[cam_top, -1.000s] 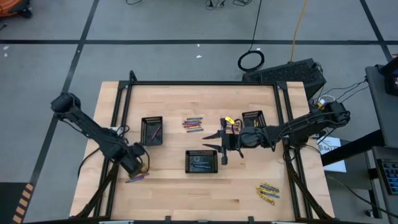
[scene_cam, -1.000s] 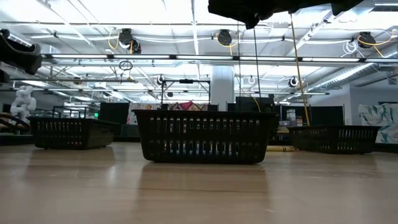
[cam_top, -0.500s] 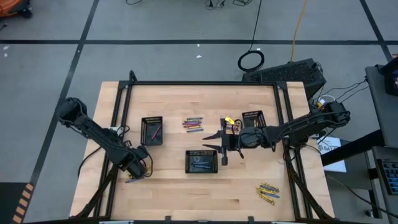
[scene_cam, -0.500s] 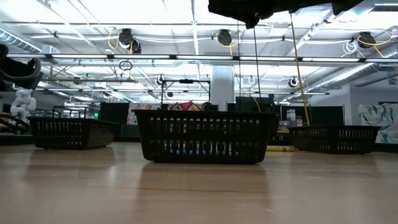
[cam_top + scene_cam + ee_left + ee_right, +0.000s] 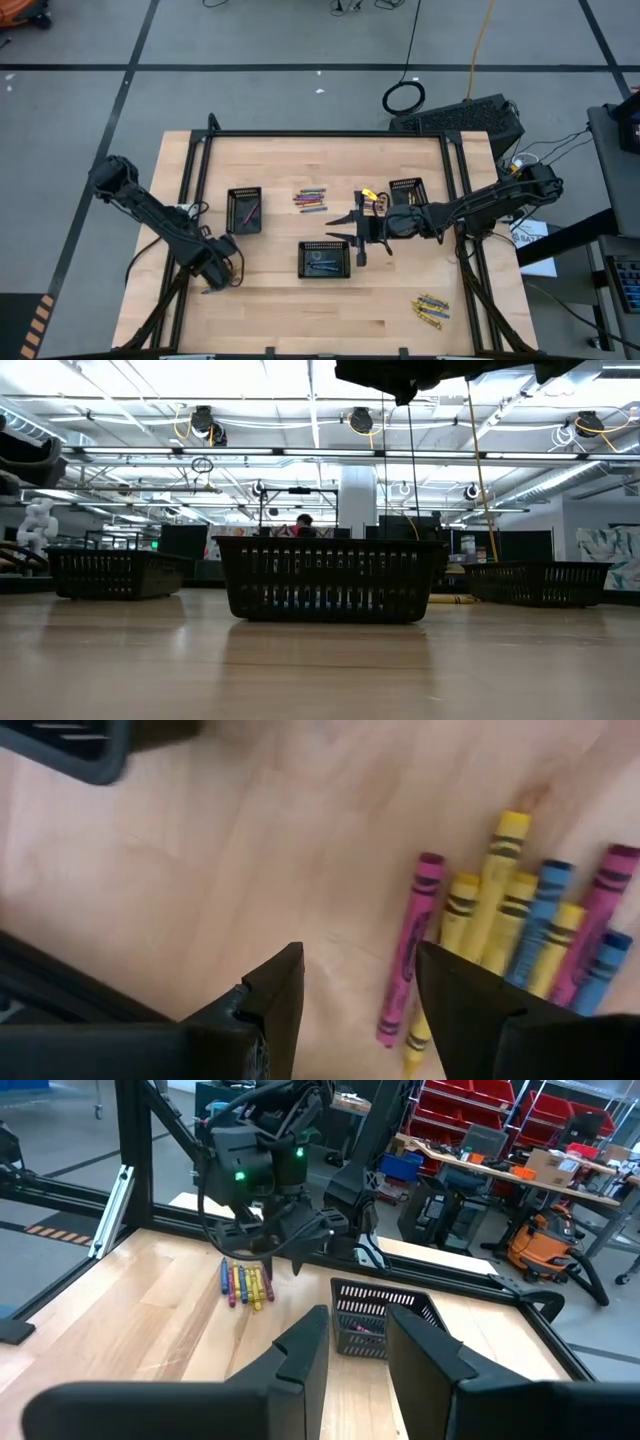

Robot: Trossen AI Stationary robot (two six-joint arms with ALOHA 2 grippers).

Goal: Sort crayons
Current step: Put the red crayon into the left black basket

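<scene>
A small pile of crayons (image 5: 510, 935), pink, yellow and blue, lies flat on the wooden table near its front left. My left gripper (image 5: 365, 1005) points down just over this pile (image 5: 245, 1285), open. One pink crayon (image 5: 405, 960) reaches into the gap between the fingers; I cannot tell whether they touch it. My right gripper (image 5: 335, 229) hangs level above the table's middle, open (image 5: 355, 1340), with nothing between its fingers. Two more crayon piles lie at the far middle (image 5: 310, 200) and the front right (image 5: 430, 308).
Three black mesh trays stand on the table: one at the left (image 5: 245, 208) with a crayon or two in it, one in the middle (image 5: 325, 258) with several, and one at the right (image 5: 405, 188). A black frame rail (image 5: 330, 134) runs along the table's far edge.
My left gripper has hardly moved; it now covers most of the front-left crayon pile in the high view. The gap between its fingers shows no change. The crayons have stayed where they lay.
</scene>
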